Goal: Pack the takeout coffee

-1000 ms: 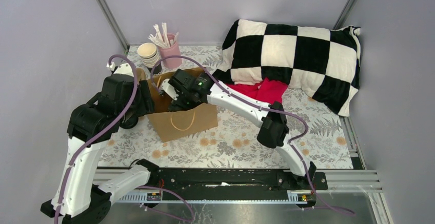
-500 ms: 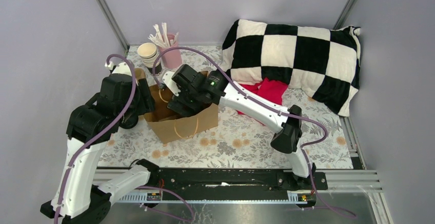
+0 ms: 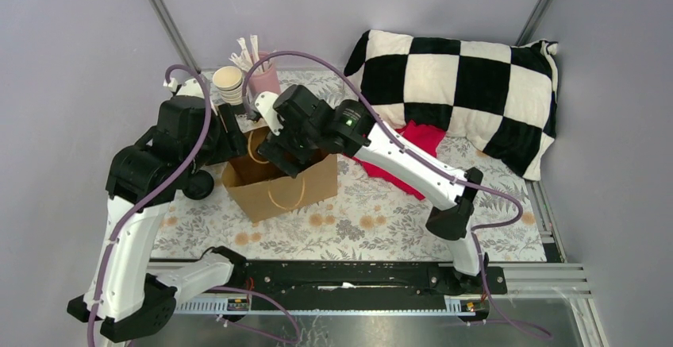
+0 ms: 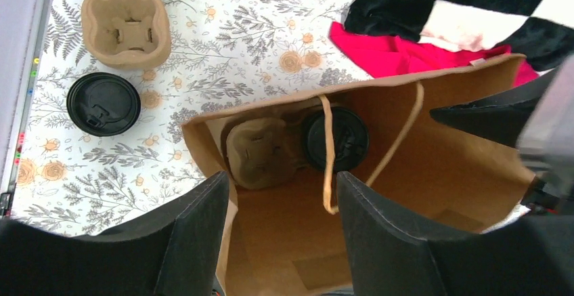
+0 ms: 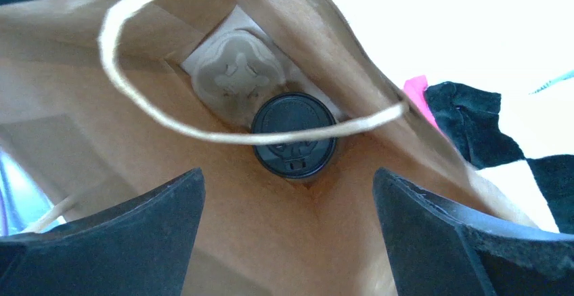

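Jaws on both arms are spread wide with nothing between them. My right gripper (image 5: 288,173) hangs over the mouth of the brown paper bag (image 3: 279,188), looking down inside at a slant. The takeout coffee (image 5: 294,135) stands upright on the bag's floor, black lid up, tight against a pulp carrier (image 5: 235,79) that lies in there with it. I cannot tell whether the cup sits in one of the carrier's wells or just beside it. One twine handle (image 5: 203,134) droops across the opening, over the lid.

My left gripper (image 4: 281,176) is at the bag's left rim, released, its fingers (image 4: 196,235) on either side of the paper edge; whether they touch it I cannot tell.

On the floral table cover (image 3: 373,220), just left of the bag, sits a second lidded cup (image 4: 103,103), and on its far side another carrier (image 4: 125,15). Beyond the bag stand a stack of lidless cups (image 3: 228,85) and a pink holder (image 3: 267,85) of stirrers. A checkered pillow (image 3: 452,77) and a red cloth (image 3: 417,140) lie to the right.
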You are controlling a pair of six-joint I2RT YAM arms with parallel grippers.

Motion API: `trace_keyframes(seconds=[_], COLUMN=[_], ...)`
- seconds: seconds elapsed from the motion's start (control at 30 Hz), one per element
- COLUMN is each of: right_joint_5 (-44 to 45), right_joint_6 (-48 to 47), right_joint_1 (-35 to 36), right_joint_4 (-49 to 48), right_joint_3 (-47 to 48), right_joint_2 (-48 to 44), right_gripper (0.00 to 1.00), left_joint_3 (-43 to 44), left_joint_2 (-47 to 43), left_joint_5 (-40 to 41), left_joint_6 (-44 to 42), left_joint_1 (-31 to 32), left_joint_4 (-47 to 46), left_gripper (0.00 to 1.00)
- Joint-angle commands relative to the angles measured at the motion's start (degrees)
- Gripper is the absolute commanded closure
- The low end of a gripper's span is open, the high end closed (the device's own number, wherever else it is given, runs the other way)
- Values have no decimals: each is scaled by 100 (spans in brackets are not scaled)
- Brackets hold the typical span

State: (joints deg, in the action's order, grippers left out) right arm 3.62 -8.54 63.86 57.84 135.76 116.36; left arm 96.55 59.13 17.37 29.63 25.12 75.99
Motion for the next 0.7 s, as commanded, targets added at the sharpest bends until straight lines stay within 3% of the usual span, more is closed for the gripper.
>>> trace_keyframes(seconds=[0.0, 0.33, 0.53, 0.67], right_joint_5=[54, 188, 1912, 2801], right_joint_6=[236, 494, 498, 660], right_joint_1=[39, 39, 32, -143], right_joint_4=[62, -836, -1211, -1083], right_joint_3=[397, -106, -1436, -2466], right_joint_2=[-518, -1809, -2958, -3727], right_gripper=[0, 0, 0, 0], left_joint_3=[462, 2001, 2227, 2198], left_joint_2=[6, 969, 1802, 2482], left_joint_5=[-130, -457, -562, -1642], left_joint_6=[201, 69, -104, -11], left_joint_1=[18, 14, -168, -1019], left_joint_4=[-172, -560, -1712, -2452], left_gripper=[36, 21, 12, 11])
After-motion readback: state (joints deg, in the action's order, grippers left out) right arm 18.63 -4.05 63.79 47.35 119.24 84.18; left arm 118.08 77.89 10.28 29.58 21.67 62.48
